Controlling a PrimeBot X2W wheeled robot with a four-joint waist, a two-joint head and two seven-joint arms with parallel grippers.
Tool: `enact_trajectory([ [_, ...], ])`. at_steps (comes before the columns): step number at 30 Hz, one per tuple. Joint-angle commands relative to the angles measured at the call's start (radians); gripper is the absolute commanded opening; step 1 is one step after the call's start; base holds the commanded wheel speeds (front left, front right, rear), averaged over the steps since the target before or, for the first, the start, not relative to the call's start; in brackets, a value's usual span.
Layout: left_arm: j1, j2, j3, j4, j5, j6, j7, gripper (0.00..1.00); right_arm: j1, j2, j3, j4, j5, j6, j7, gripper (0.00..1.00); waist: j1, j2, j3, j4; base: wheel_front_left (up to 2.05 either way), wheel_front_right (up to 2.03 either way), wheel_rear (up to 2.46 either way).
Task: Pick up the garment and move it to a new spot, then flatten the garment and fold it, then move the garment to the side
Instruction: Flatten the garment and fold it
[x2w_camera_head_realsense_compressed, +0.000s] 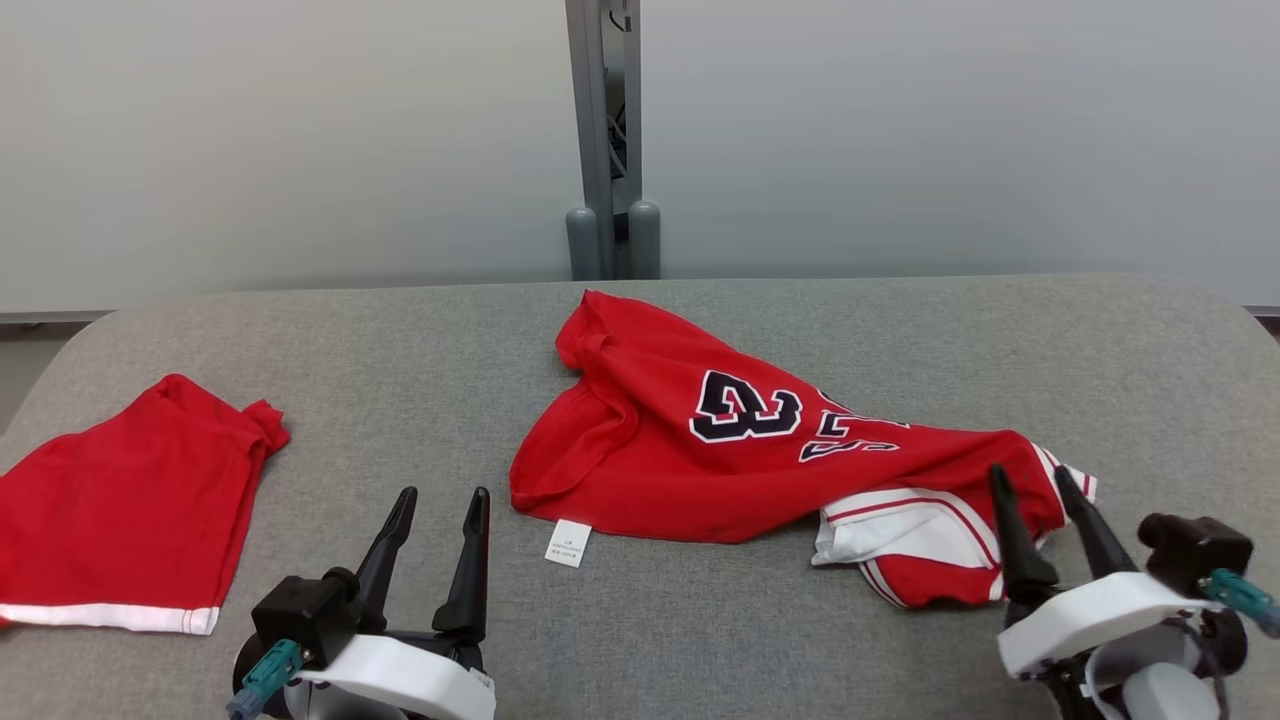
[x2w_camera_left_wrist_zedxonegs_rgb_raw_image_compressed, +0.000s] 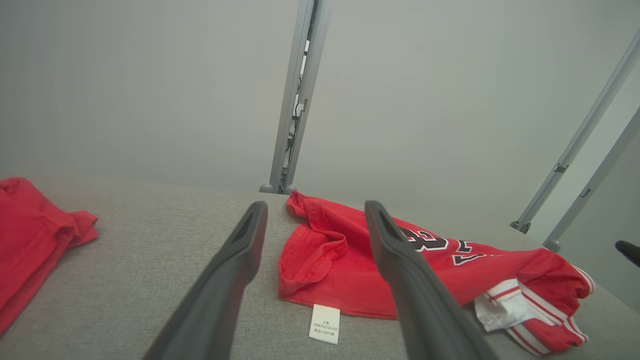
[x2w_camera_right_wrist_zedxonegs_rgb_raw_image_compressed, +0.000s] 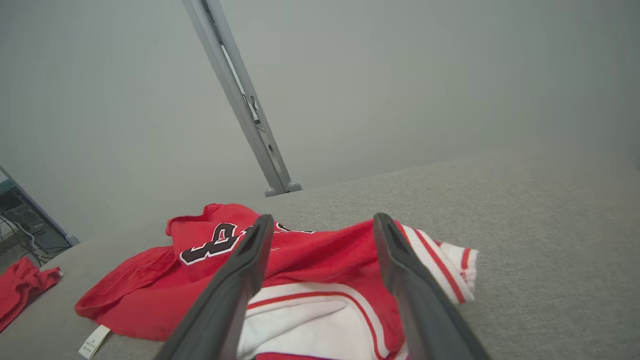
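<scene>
The left gripper (x2w_camera_head_realsense_compressed: 445, 495) was open, its two dark fingers spread apart and holding nothing. It hung over the bare gray table (x2w_camera_head_realsense_compressed: 700, 630), near the front edge. The right gripper (x2w_camera_head_realsense_compressed: 1030, 472) was open too, with nothing between its fingers. In the head view its tips sat in front of the right end of the red jersey (x2w_camera_head_realsense_compressed: 650, 450). From the right wrist view the fingers pointed over that same end, but the pictures did not make clear if they touched the cloth. The jersey lay in a crumpled heap in the middle of the table, just a little to the right of the left gripper. It was not flat and not folded. A big black number (x2w_camera_head_realsense_compressed: 748, 407) with a white edge showed on top, with some more black letters beside it. At the right end a white part with red stripes (x2w_camera_head_realsense_compressed: 905, 525) stuck out from under the red cloth. A small white tag (x2w_camera_head_realsense_compressed: 568, 543) lay flat on the table at the jersey's near left corner, just to the right of the left gripper's fingers. Far off on the left side of the table lay another red cloth (x2w_camera_head_realsense_compressed: 120, 500) with a white band along its near edge, well apart from the jersey. Behind the table stood a gray post (x2w_camera_head_realsense_compressed: 605, 130) against a plain pale wall (x2w_camera_head_realsense_compressed: 300, 140).
</scene>
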Motion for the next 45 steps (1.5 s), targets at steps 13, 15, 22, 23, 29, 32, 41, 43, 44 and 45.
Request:
enact_trajectory([
  [13, -0.004, 0.005, -0.014, 0.023, 0.003, -0.005, -0.004, 1.0, 0.038, 0.084, 0.051, 0.038, -0.159, 0.0, 0.096, 1.0, 0.0, 0.0, 0.018, 0.055, 0.0, 0.0, 0.0],
  [15, -0.008, 0.005, -0.019, 0.025, -0.001, -0.005, -0.004, 1.0, 0.033, 0.084, 0.074, 0.054, -0.148, 0.0, 0.104, 1.0, 0.0, 0.0, 0.02, 0.067, 0.0, 0.0, 0.0],
  [22, -0.011, 0.005, -0.031, 0.03, -0.007, -0.006, -0.004, 1.0, -0.005, 0.084, 0.096, 0.15, -0.091, 0.0, 0.129, 1.0, 0.0, 0.0, 0.029, 0.108, 0.0, 0.0, 0.0],
  [23, -0.011, 0.005, -0.033, 0.03, -0.007, -0.007, -0.004, 1.0, -0.012, 0.084, 0.095, 0.167, -0.083, 0.0, 0.127, 1.0, 0.0, 0.0, 0.03, 0.114, 0.0, 0.0, 0.0],
  [29, -0.017, 0.005, -0.036, 0.029, -0.008, -0.005, -0.004, 1.0, -0.058, 0.084, 0.097, 0.242, -0.035, 0.0, 0.106, 1.0, 0.0, 0.0, 0.045, 0.141, 0.0, 0.0, 0.0],
  [32, -0.023, 0.005, -0.038, 0.028, -0.005, -0.008, -0.004, 1.0, -0.09, 0.083, 0.081, 0.301, -0.036, 0.0, 0.091, 1.0, 0.0, 0.0, 0.057, 0.155, 0.0, 0.0, 0.0],
  [41, -0.041, 0.005, -0.044, 0.024, -0.005, -0.002, -0.004, 1.0, -0.192, 0.085, 0.061, 0.472, -0.056, 0.0, 0.051, 0.0, 0.0, 0.0, 0.088, 0.183, 0.0, 0.0, 0.0],
  [43, -0.043, 0.005, -0.044, 0.025, -0.006, -0.001, -0.004, 1.0, -0.204, 0.086, 0.07, 0.493, -0.05, 0.0, 0.042, 0.0, 0.0, 0.0, 0.089, 0.185, 0.0, 0.0, 0.0],
  [44, -0.043, 0.005, -0.042, 0.026, -0.006, -0.001, -0.004, 1.0, -0.21, 0.086, 0.076, 0.501, -0.047, 0.0, 0.039, 0.0, 0.0, 0.0, 0.089, 0.185, 0.0, 0.0, 0.0],
  [45, -0.043, 0.005, -0.04, 0.027, -0.006, 0.0, -0.004, 1.0, -0.213, 0.085, 0.083, 0.507, -0.043, 0.0, 0.034, 0.0, 0.0, 0.0, 0.087, 0.184, 0.0, 0.0, 0.0],
])
